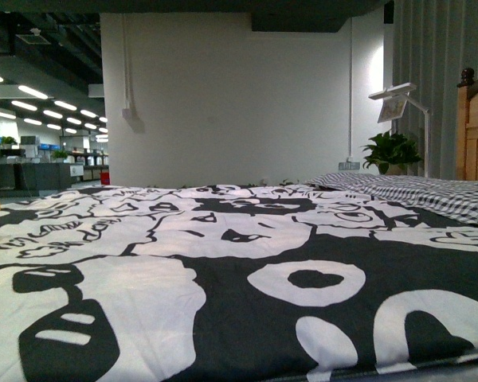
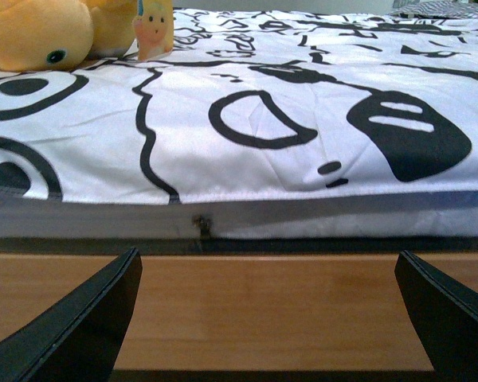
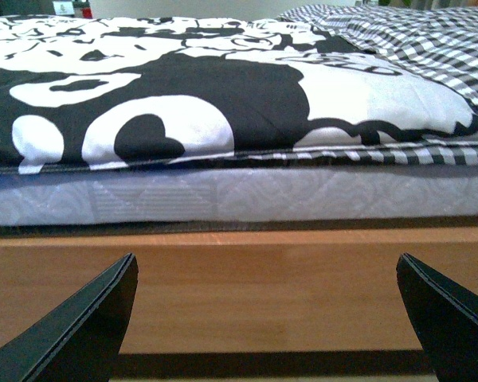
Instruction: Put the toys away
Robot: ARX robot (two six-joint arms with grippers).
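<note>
The plush toy (image 2: 36, 33), toward the bed's (image 2: 303, 119) left side, looks soft and light; its rounded body suits squeezing. Left gripper (image 2: 267, 255) and right gripper (image 3: 265, 256) are spread, empty.

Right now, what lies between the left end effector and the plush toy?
Left wrist view: from the left end effector, wooden bed rail, then bare black-and-white duvet up to the plush toy.
</note>
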